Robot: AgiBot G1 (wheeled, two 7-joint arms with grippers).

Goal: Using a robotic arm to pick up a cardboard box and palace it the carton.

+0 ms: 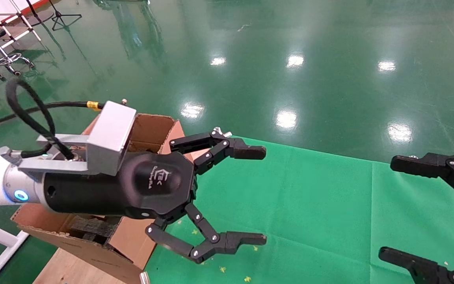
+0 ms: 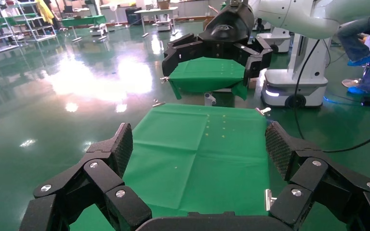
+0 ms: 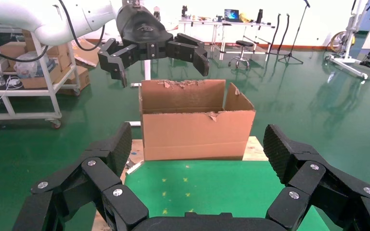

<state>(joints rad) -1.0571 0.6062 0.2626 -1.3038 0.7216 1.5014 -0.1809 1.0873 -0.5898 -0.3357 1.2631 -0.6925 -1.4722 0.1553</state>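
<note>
Cardboard carton point(image 1: 148, 130) sat at my ten o'clock, so I held the left claw point(image 1: 246, 195) spread wide and empty beside it, the right claw point(image 1: 412, 209) likewise open, idle at three.

Bright, even overhead lighting. The glossy green floor point(image 1: 329, 79) mirrors the ceiling lamps as rows of white glare patches, with one broad washed-out patch in the left wrist view. The green cloth point(image 1: 309, 205) is matte and glare-free. Shadows are soft. Focus is sharp throughout; straight lines bow slightly toward the edges.
</note>
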